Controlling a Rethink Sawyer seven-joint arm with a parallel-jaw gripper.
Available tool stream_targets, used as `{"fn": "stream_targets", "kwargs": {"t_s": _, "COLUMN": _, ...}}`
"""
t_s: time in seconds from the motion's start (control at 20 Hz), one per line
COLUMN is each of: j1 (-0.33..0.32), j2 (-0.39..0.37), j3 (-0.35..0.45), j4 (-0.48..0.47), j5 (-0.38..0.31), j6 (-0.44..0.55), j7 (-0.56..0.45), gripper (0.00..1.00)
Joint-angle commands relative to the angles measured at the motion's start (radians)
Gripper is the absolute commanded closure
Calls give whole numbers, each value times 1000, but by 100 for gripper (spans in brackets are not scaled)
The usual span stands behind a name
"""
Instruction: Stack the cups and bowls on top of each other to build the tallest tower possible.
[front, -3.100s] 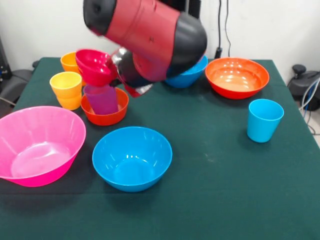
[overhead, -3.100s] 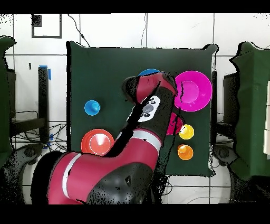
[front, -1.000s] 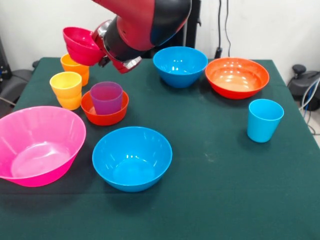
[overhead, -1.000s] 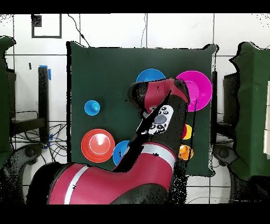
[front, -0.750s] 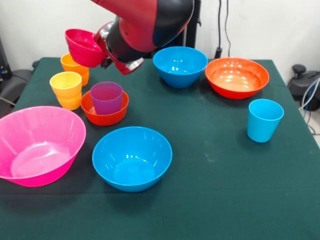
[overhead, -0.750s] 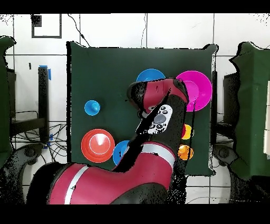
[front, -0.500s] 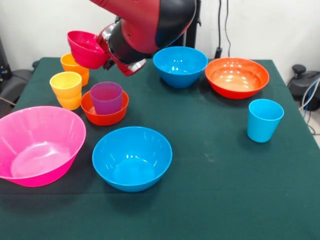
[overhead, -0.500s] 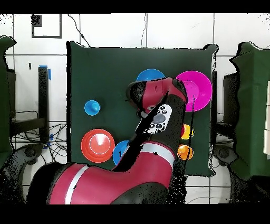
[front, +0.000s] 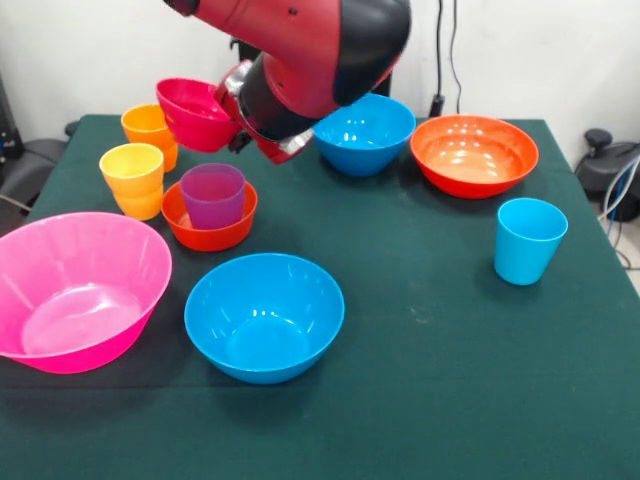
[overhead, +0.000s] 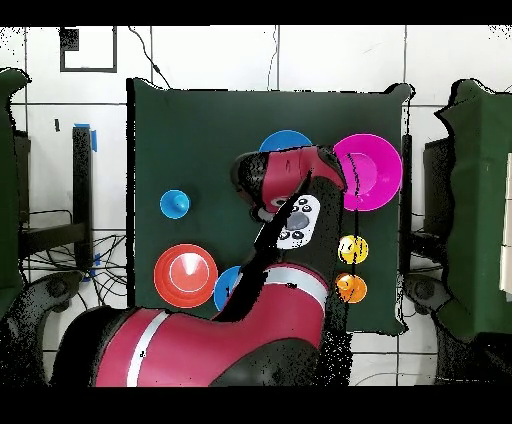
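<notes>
Two bowls sit nearest, lower left: the big pink bowl (front: 78, 288) and a blue bowl (front: 264, 315), both empty. Behind them, left of centre, the purple cup (front: 212, 196) stands inside the small orange-red bowl (front: 210, 226), a tower base. Upper left, the gripper (front: 237, 118) carries the magenta bowl (front: 197, 114), tilted, likely the next layer; its jaws are hidden.

Bright, even room light; soft shadows under bowls, white glare spots on glossy rims.
</notes>
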Motion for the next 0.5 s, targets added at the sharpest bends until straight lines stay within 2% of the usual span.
{"fn": "stream_targets", "kwargs": {"t_s": 0.05, "j1": -20, "j2": 48, "j3": 217, "j4": 22, "j5": 49, "j6": -145, "j7": -84, "gripper": 100}}
{"fn": "stream_targets", "kwargs": {"t_s": 0.25, "j1": -53, "j2": 28, "j3": 268, "j4": 58, "j5": 46, "j6": -179, "j7": -158, "gripper": 100}}
{"fn": "stream_targets", "kwargs": {"t_s": 0.3, "j1": -93, "j2": 6, "j3": 264, "j4": 167, "j5": 29, "j6": -264, "j7": -169, "gripper": 100}}
{"fn": "stream_targets", "kwargs": {"t_s": 0.5, "j1": -107, "j2": -14, "j3": 272, "j4": 197, "j5": 10, "j6": -271, "j7": -166, "gripper": 100}}
